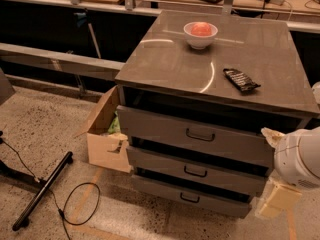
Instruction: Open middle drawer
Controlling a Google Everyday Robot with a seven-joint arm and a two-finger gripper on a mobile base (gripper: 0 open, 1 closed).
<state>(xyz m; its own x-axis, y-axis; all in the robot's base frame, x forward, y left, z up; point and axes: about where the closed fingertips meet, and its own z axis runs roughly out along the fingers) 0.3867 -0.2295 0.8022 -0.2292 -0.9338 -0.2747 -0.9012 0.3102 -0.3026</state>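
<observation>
The grey metal cabinet [210,59] has three drawers. The middle drawer [165,163] is the second front, with a small dark wire handle [195,172]. It sits pushed in, about in line with the top drawer [160,126] and bottom drawer [160,188]. My gripper [276,200] hangs at the cabinet's right front corner, level with the lower drawers, below my white arm housing [300,159]. It is to the right of the middle drawer's handle and apart from it.
A white bowl [200,34] with a red object and a dark snack bag [241,79] lie on the cabinet top. An open cardboard box [104,136] stands against the cabinet's left side. A black stand leg [42,191] and a cable loop [80,204] lie on the floor at left.
</observation>
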